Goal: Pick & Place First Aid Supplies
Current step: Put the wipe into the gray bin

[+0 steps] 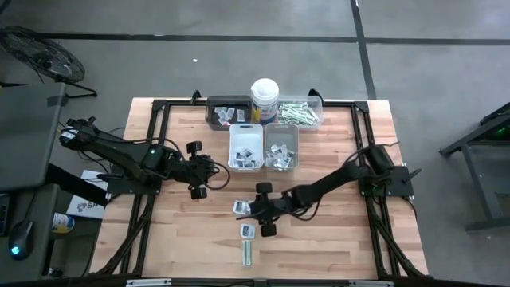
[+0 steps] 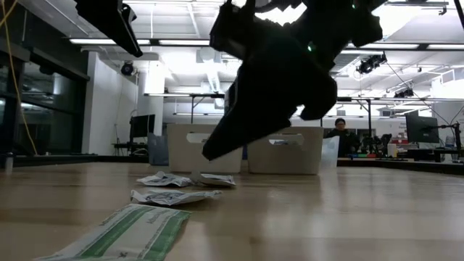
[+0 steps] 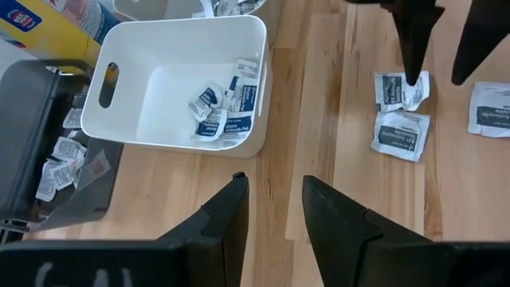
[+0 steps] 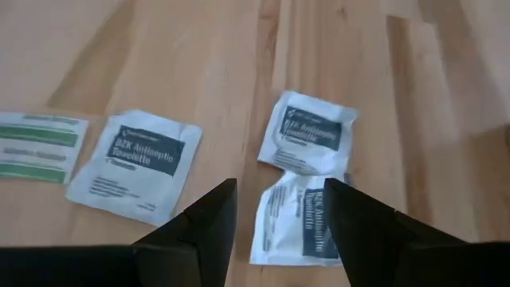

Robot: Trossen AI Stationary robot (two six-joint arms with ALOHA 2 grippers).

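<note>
1. Reaching in from the left side of the wooden table [image 1: 335, 239], the left gripper [image 1: 199, 170] hangs above bare wood just left of the white bin [image 1: 246, 146]; its jaws stand apart with nothing between them.
2. Its wrist view cuts off a dark tray [image 3: 32, 151] at the edge, so only some of the small white packets in it show.
3. The white bin holds a few blue-marked sachets [image 3: 225, 108] bunched in one corner; the grey bin [image 1: 281, 147] beside it holds more, too small to read from above.
4. Behind the bins stands a round white canister [image 1: 264, 100], with a clear tray [image 1: 300, 112] of green-and-white strips to its right.
5. The right gripper [image 1: 264, 209] is low over two overlapping sachets [image 4: 307, 159] on the table in front of the bins. Its jaws are apart and empty, straddling the nearer one, whose right side is hidden by a finger [image 4: 199, 231].
6. A third sachet [image 4: 135, 163] lies apart, and a green-and-white strip [image 1: 247, 252] nearest the front edge.
7. From table height the right arm blocks part of the bins.
</note>
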